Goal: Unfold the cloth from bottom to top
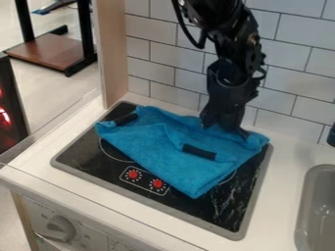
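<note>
The blue cloth (160,147) lies across the black stovetop, with a corner pointing towards the front edge. Folds and raised creases run through its back and right parts. One dark strip (199,151) shows on the cloth right of its middle, and another (126,119) is near its left corner. My black gripper (224,130) hangs down from the top of the view, low at the cloth's back edge, right of the middle. It covers part of that edge, and whether it holds any fabric is unclear.
Under the cloth is the black stovetop (82,155) with two red knobs (157,183). A white tiled wall (171,73) stands close behind, a wooden panel (112,51) at the back left. A grey sink (317,208) is set into the counter (282,191) at right.
</note>
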You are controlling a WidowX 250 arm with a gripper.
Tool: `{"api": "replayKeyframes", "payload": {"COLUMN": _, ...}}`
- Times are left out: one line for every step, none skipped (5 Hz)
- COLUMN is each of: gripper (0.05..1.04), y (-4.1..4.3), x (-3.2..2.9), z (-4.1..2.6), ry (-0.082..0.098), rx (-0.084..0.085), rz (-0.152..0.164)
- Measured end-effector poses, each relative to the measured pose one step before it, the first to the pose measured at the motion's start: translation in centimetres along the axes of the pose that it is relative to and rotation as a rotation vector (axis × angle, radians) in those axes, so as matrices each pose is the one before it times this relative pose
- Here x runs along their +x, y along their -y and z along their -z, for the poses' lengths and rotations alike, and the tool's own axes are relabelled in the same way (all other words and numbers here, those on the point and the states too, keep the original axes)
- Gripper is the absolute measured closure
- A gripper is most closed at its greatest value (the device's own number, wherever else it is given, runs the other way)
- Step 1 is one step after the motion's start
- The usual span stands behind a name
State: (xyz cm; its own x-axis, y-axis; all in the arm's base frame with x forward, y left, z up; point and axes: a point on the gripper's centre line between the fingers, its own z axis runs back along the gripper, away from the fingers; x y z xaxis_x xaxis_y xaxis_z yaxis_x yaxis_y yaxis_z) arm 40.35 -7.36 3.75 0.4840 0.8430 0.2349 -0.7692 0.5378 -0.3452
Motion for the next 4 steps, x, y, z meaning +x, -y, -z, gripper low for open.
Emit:
{"api": "replayKeyframes", "payload": {"gripper": 1.001, "y": 0.209, "x": -0.031, "z": 0.241, "ry": 0.0002, "rx": -0.0142, "rz": 0.0057}}
{"api": "replayKeyframes", "payload": {"gripper": 0.833, "y": 0.643, "x": 0.102, "z": -0.037, "ry": -0.0108, "rx": -0.0066, "rz": 0.0210}}
{"api": "replayKeyframes", "payload": {"gripper": 0.561, "y": -0.013, "x": 0.009, "z": 0.005, "ry": -0.0026, "rx": -0.0005, "rz": -0.0020}}
{"api": "replayKeyframes", "payload": {"gripper": 0.255, "y": -0.284, "x": -0.100, "z": -0.048, "ry": -0.0130, "rx": 0.0160, "rz": -0.0154}}
